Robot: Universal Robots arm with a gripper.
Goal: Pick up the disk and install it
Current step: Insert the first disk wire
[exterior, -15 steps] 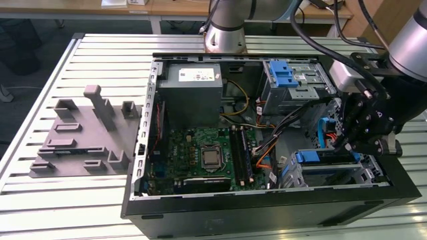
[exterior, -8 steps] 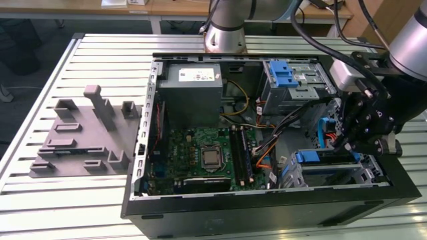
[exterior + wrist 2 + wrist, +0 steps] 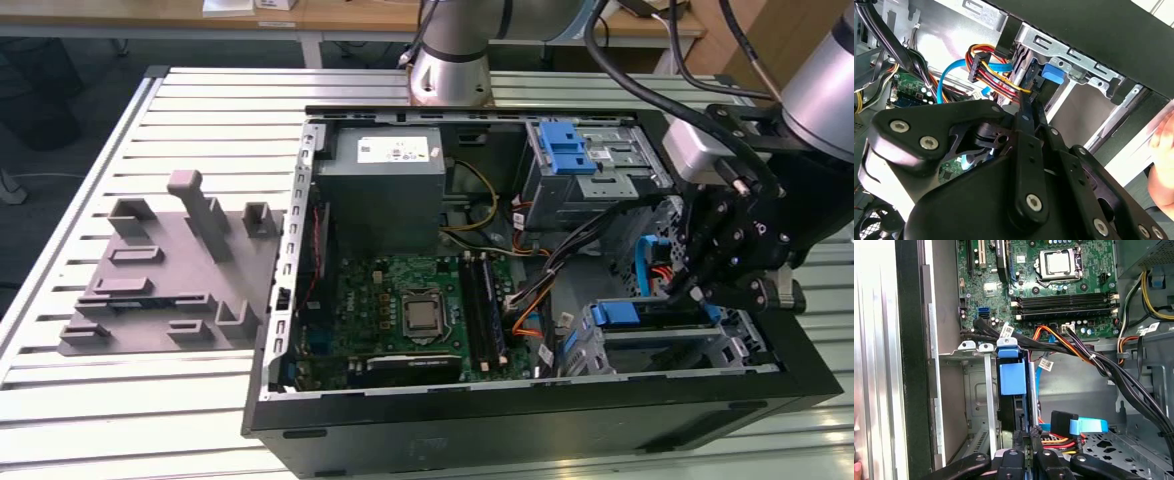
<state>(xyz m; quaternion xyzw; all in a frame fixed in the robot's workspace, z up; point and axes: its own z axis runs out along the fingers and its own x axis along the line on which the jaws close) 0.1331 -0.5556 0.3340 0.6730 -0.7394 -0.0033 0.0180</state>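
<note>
We see the gripper (image 3: 714, 265) lowered into the open computer case (image 3: 400, 425), at the exterior view's right, just above the lower drive cage (image 3: 741, 350). The disk (image 3: 1013, 390) stands on edge in that cage, its blue carrier tab uppermost in the first wrist view, with the grey cage wall (image 3: 990, 395) just beside it. The fingers (image 3: 1029, 447) are drawn narrow, close together at the disk's rear edge, but we cannot tell whether they grip it or merely touch it. A bundle of red, yellow and orange cables (image 3: 989, 67) runs beside the disk, and a blue data cable (image 3: 1086, 426) lies near the fingertips. The motherboard (image 3: 414, 310) sits in the middle of the case, well apart from the gripper. On the slatted table (image 3: 134, 400), a grey fixture (image 3: 174, 270) rests beside the case
</note>
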